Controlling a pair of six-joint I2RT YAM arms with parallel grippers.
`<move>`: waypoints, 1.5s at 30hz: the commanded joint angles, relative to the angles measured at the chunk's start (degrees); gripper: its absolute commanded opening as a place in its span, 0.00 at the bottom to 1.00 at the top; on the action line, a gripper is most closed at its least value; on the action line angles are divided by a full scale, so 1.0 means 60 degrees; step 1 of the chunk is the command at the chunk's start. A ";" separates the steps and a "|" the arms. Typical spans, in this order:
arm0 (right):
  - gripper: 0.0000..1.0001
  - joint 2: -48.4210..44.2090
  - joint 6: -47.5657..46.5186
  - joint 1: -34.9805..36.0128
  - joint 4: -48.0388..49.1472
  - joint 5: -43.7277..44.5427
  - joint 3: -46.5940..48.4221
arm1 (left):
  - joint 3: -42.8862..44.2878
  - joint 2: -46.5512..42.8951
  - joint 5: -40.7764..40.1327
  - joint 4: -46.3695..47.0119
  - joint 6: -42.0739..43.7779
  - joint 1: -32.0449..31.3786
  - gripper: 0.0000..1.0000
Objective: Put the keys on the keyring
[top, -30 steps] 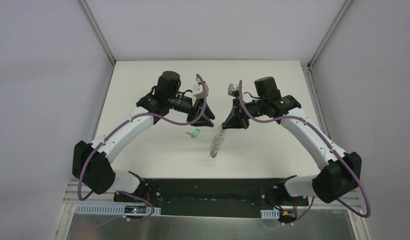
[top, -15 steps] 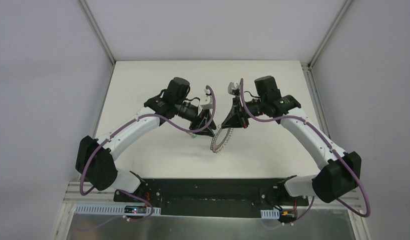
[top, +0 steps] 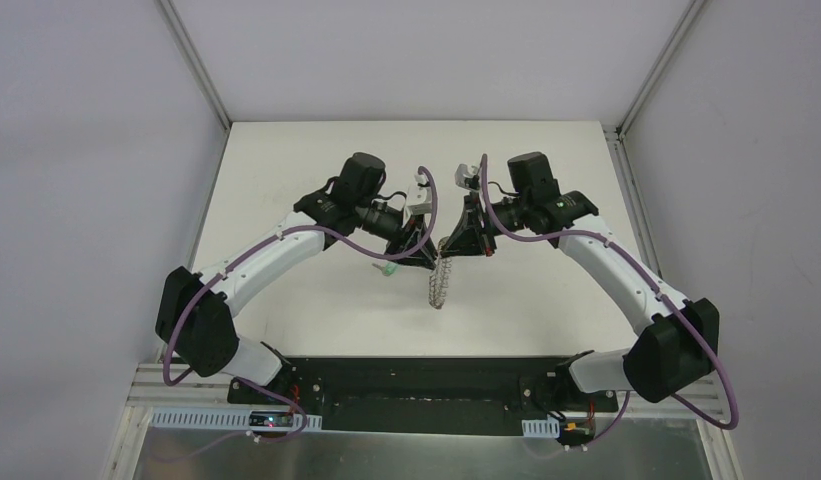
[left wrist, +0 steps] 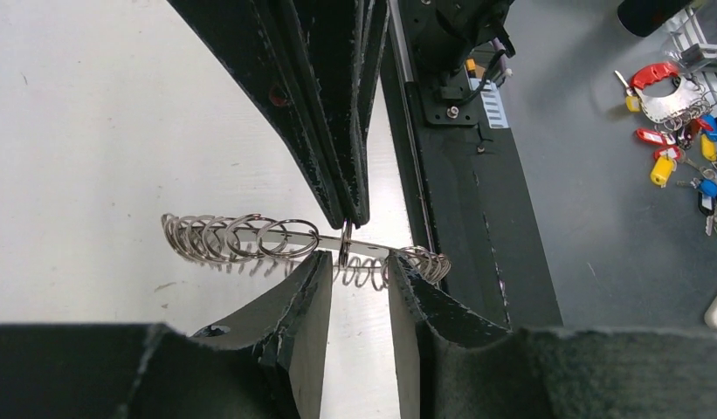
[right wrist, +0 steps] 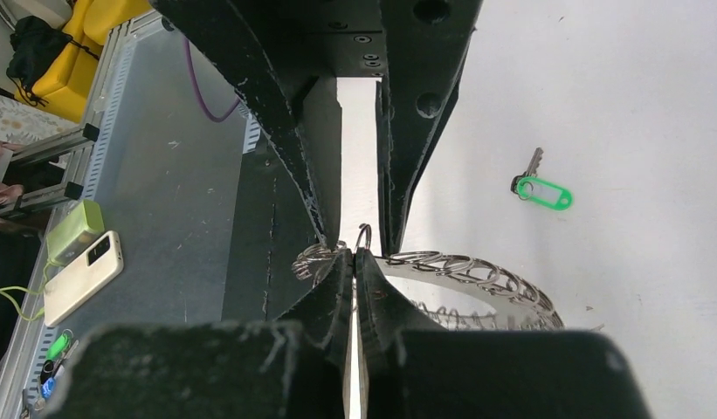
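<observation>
Left arm [top: 276, 245]: I see it reach from the near-left base to the middle of the table [top: 286, 160], elbow bent, wrist tipped down and pointing right.
Left gripper [left wrist: 357, 262]: fingers apart, straddling one wire loop [right wrist: 363, 236] on the keyring [left wrist: 241, 237]; I can't tell if they touch it.
Right arm [top: 616, 265]: mirrors the left from the near right, wrist pointing left.
Right gripper [right wrist: 354, 255]: clamped tight on the keyring's rim, the ring edge-on from above.
Key [right wrist: 541, 190]: green-headed, flat on the table, just left of the ring.

White table [top: 316, 300]; green-headed key [right wrist: 541, 192] lying flat on it; black base plate [top: 416, 385] along near edge.
</observation>
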 commanded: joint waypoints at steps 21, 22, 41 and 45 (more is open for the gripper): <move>0.00 -0.0094 0.0891 0.0034 0.1213 -0.0231 -0.0381 | 0.0362 0.0049 0.0403 0.0778 -0.0825 -0.0126 0.00; 0.00 -0.0090 0.0967 0.0027 0.1308 -0.0133 -0.0405 | 0.0362 0.0049 0.0361 0.0840 -0.1034 -0.0138 0.00; 0.12 -0.0104 0.1474 0.0029 0.1728 0.0548 -0.0514 | 0.0337 0.0052 -0.0181 0.1010 -0.1760 -0.0172 0.00; 0.18 -0.0183 0.1235 -0.0012 0.1457 0.0695 -0.0492 | 0.0240 -0.0018 -0.0156 0.0954 -0.1580 -0.0169 0.00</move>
